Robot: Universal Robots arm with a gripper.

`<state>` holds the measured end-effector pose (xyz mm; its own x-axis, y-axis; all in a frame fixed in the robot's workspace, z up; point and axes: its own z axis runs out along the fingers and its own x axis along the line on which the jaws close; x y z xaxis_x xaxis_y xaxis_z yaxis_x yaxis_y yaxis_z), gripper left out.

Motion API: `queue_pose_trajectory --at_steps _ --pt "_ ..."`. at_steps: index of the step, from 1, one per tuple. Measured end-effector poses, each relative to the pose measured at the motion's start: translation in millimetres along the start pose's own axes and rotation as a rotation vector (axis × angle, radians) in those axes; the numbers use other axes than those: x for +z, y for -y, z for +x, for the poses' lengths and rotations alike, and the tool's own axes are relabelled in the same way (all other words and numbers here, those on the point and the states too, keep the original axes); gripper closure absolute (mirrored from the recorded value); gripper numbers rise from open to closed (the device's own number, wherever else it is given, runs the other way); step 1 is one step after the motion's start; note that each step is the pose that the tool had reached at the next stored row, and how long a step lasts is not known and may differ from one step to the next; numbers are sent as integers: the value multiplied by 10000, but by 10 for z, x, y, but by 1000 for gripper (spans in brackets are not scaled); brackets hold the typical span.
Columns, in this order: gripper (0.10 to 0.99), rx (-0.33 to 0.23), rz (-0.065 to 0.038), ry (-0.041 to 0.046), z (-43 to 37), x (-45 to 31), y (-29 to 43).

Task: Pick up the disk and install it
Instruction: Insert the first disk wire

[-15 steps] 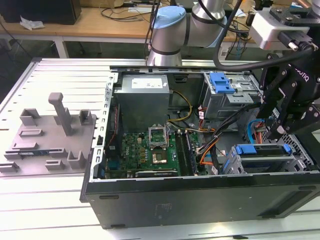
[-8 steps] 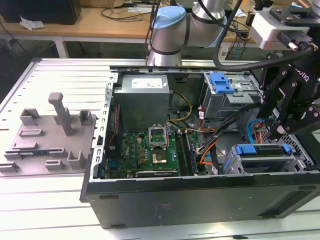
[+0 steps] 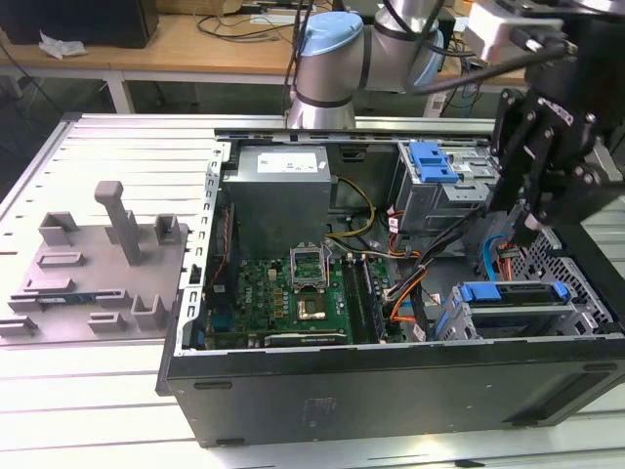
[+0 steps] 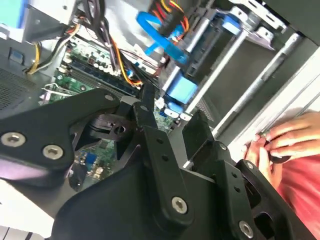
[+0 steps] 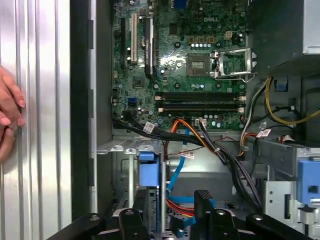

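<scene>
The disk [image 3: 513, 292] lies in the lower drive bay at the open computer case's corner, on the exterior view's right, with its grey body framed by a bright blue carrier rail. One end of that blue carrier [image 5: 147, 172] appears in both wrist views [image 4: 180, 90]. My black gripper [image 3: 527, 227] hangs just above the disk, clear of it. Its two fingers stand apart in both wrist views, so the gripper [image 5: 170, 215] [image 4: 172, 117] is open with nothing held between them.
Orange, black and blue cables [image 3: 415, 283] run beside the bay. A grey drive cage with a blue latch [image 3: 430, 161] and the power-supply box [image 3: 283, 191] stand behind, the motherboard [image 3: 293, 293] in the middle. A person's hand [image 5: 7, 120] rests on the table beside the case. A grey fixture plate [image 3: 98, 264] lies on the exterior view's left.
</scene>
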<state>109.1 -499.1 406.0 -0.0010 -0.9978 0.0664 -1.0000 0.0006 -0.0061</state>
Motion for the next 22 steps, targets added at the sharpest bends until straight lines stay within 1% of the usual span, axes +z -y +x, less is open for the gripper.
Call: queue_pose_trajectory --at_steps 1,2,3,4,5,6,7,8,9,10,14,16,17,18,19,20,21,22 --pt "584 -4 0 -418 -50 -2 1" --pt "584 -6 0 -888 -79 -5 0" --pt "584 -8 0 -1172 -97 -7 0" --pt "584 -10 0 -1524 -121 -8 0" --pt "584 -11 0 -1805 -152 -11 0" --pt "584 -14 1 -2256 -220 -15 0" --pt "584 -16 1 -2580 -279 -19 2" --pt "584 -16 1 -2807 -345 -21 2" --pt "584 -17 0 -2866 -388 -24 2" --pt "584 -15 6 -2878 -420 -20 2" --pt "584 232 -11 -2882 -429 -18 2" --pt "584 438 -51 -2881 -429 -13 2" --pt "584 810 -125 -2896 -438 11 2" --pt "584 812 -109 -3314 -525 14 2" --pt "584 813 -93 -3701 -602 12 2" --pt "584 813 -78 -4041 -717 16 2" --pt "584 813 -75 -4095 -773 25 2" --pt "584 812 -74 -4126 -812 33 2"
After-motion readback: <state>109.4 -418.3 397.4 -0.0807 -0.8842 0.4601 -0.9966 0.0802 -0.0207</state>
